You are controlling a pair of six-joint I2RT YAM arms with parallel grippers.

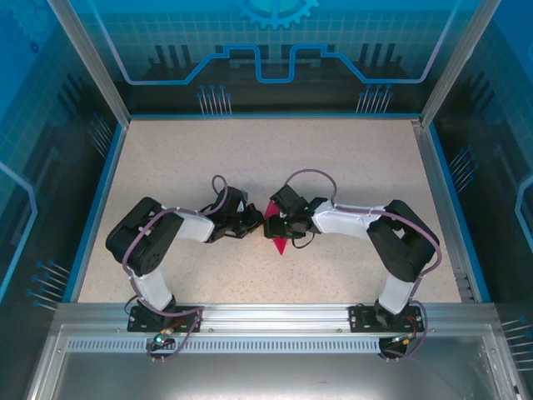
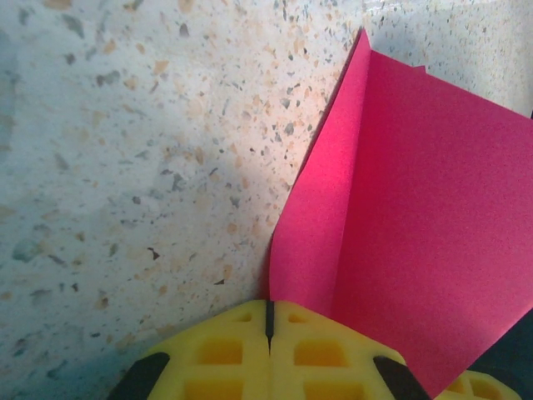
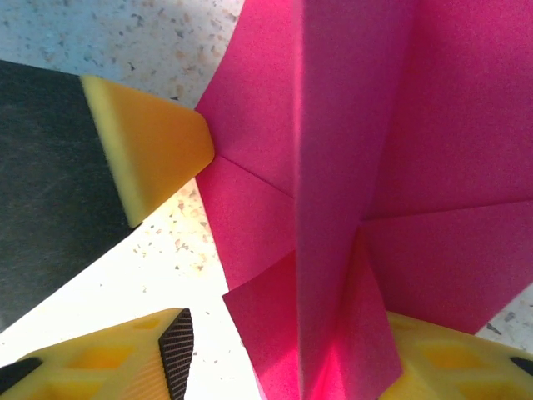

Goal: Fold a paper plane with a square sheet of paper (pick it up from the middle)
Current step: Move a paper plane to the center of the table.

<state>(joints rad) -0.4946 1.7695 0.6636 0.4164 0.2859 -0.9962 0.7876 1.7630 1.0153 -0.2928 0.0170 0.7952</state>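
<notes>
The thin magenta-pink sheet of paper (image 3: 350,167), creased into raised flaps, is found at the middle of the speckled beige tabletop (image 1: 250,150), between the two arms. It is judged very light, limp and easily crumpled or torn, so hold is best taken along a folded edge or the centre crease, where doubled layers lend stiffness. One edge is pinched in the closed yellow fingers of the left gripper (image 2: 269,315), while the right gripper (image 3: 291,346) is set with its jaws apart on either side of an upright fold, not pressed on it.

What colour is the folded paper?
The paper is plain magenta-pink, with no pattern. The left wrist view shows it best.
</notes>
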